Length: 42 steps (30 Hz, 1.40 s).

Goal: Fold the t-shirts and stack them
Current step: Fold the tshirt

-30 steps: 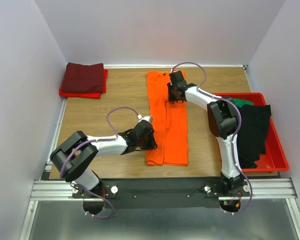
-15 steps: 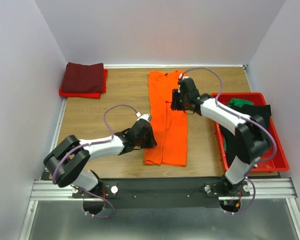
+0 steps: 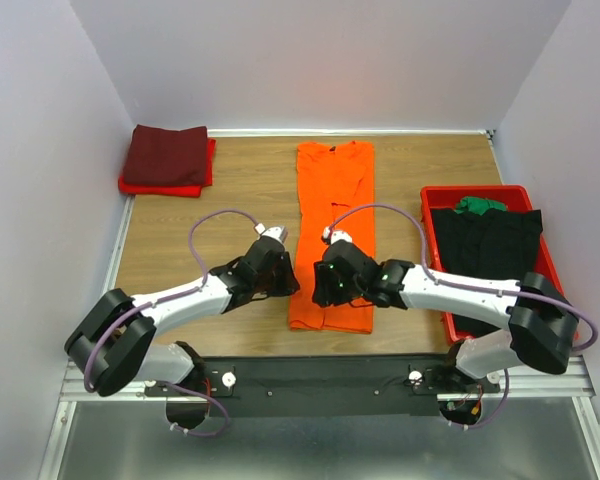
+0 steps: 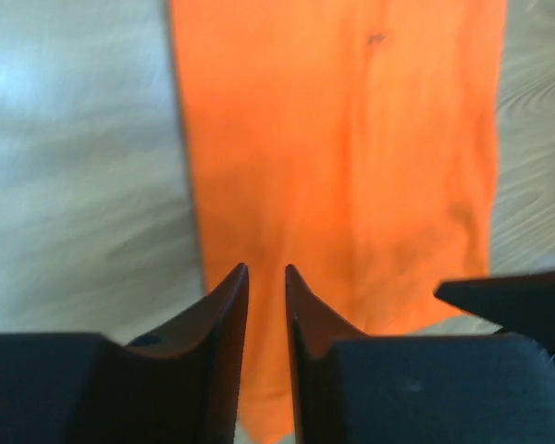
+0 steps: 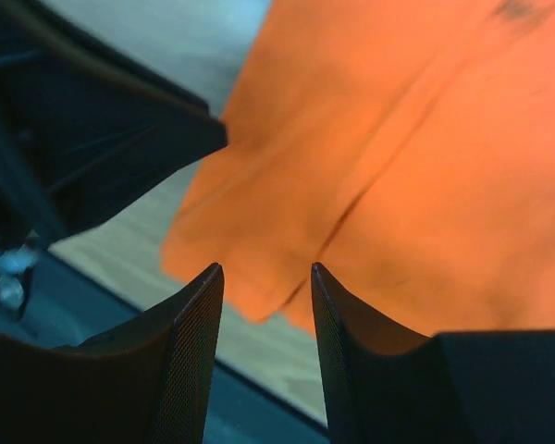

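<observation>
The bright orange cloth t-shirt (image 3: 336,205) lies in the middle of the wooden bench (image 3: 230,200). It is folded into a narrow strip whose long axis runs near to far, with the hem end nearest you. Both arms are at that near end. Your left tool (image 4: 266,270) sits just off the strip's left edge with its fingers barely parted and nothing between them. Your right tool (image 5: 265,268) hovers over the near hem, open a little wider and also empty. The next fold probably carries the hem toward the far end, so both tools would grip the near corners; the right one is closer. Nothing blocks that path — the folded dark maroon shirt (image 3: 167,155) sits far left on a red one (image 3: 130,186). The rigid red plastic tray (image 3: 440,190), holding black (image 3: 495,260) and green (image 3: 480,205) shirts, stands well to the right.
</observation>
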{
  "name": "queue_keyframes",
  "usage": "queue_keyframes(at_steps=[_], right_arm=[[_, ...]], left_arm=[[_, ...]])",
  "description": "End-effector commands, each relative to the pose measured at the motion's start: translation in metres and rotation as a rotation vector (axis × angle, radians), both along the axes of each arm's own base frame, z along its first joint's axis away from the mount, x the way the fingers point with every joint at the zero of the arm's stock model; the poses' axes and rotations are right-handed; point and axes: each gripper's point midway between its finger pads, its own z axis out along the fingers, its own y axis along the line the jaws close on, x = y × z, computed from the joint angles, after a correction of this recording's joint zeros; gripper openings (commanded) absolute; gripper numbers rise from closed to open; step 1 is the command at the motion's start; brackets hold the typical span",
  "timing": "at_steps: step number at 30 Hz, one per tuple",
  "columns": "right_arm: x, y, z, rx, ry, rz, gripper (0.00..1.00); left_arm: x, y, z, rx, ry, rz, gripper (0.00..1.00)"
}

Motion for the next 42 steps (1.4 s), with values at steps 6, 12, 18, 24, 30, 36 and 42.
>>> queue_keyframes(at_steps=[6, 12, 18, 24, 30, 36, 42], right_arm=[[-0.052, 0.014, -0.025, -0.023, 0.060, 0.001, 0.50], [-0.057, 0.005, -0.033, -0.030, 0.078, -0.033, 0.50], [-0.061, 0.011, -0.041, -0.026, 0.105, -0.035, 0.50], [-0.064, 0.015, -0.052, -0.031, 0.124, -0.039, 0.49], [-0.065, 0.015, -0.058, -0.043, 0.134, -0.053, 0.47], [-0.059, 0.019, -0.046, -0.015, 0.109, -0.070, 0.25], [-0.050, 0.030, -0.015, 0.045, 0.053, -0.055, 0.06]], left_arm=[[-0.043, 0.019, -0.022, 0.011, 0.123, -0.047, 0.42], [-0.057, 0.020, -0.034, 0.015, 0.171, -0.088, 0.47], [-0.061, 0.022, -0.041, 0.028, 0.192, -0.102, 0.47], [-0.063, 0.023, -0.040, 0.028, 0.193, -0.108, 0.46], [-0.066, 0.024, -0.042, 0.031, 0.200, -0.117, 0.44], [-0.064, 0.023, -0.037, 0.029, 0.185, -0.126, 0.44], [-0.060, 0.024, -0.030, 0.037, 0.164, -0.119, 0.42]])
